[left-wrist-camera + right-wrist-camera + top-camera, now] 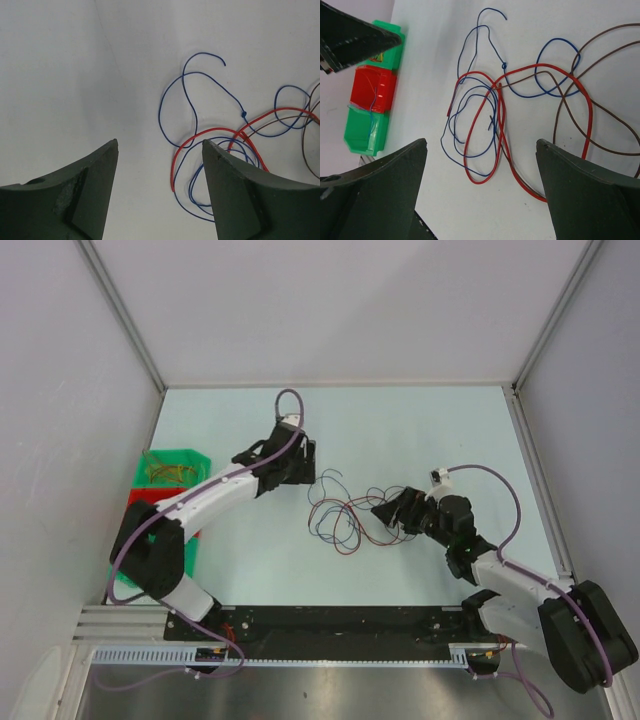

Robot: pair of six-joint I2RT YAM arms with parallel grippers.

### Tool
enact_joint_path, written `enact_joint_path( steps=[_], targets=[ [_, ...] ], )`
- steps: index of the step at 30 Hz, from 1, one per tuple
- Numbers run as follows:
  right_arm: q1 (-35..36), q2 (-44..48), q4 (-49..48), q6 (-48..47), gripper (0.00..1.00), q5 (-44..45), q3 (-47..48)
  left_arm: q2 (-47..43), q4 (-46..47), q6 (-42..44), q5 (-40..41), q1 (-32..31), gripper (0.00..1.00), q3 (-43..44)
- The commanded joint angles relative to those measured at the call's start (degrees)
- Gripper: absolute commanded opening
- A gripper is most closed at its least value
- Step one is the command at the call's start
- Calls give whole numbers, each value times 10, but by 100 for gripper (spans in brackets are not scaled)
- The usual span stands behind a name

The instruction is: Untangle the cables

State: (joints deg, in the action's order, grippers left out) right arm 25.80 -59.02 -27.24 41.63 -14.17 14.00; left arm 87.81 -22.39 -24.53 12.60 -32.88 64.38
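Red, blue and brown cables (345, 515) lie tangled mid-table (420, 440), between both grippers. Left gripper (300, 462) and right gripper (392, 512) hover with jaws spread, holding nothing. Green and red bins (165, 480) sit at left.

A lab test cell: white enclosure panels (330, 300), aluminium framing (120, 310).

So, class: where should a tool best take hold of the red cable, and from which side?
Probably at the red cable's outer right-hand arc, coming straight down from above: there it lies flat on the table, clear of the blue cable coils, though a brown cable runs near.
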Motion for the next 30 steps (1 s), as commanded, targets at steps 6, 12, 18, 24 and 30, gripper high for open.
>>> enact_joint_path(
  steps=[6,12,18,24,30],
  targets=[
    [3,-26,8,12,94,27,32,131,11,-15,42,-53,71,98],
    [4,-38,10,14,94,29,39,197,4,-10,39,-61,68,144],
    [3,-53,12,13,94,23,48,213,9,-12,45,-69,67,143],
    [3,-66,11,11,94,16,53,228,2,-38,56,-77,65,151],
    [4,-73,11,9,94,11,58,241,-14,-124,73,-90,62,165]
  ],
)
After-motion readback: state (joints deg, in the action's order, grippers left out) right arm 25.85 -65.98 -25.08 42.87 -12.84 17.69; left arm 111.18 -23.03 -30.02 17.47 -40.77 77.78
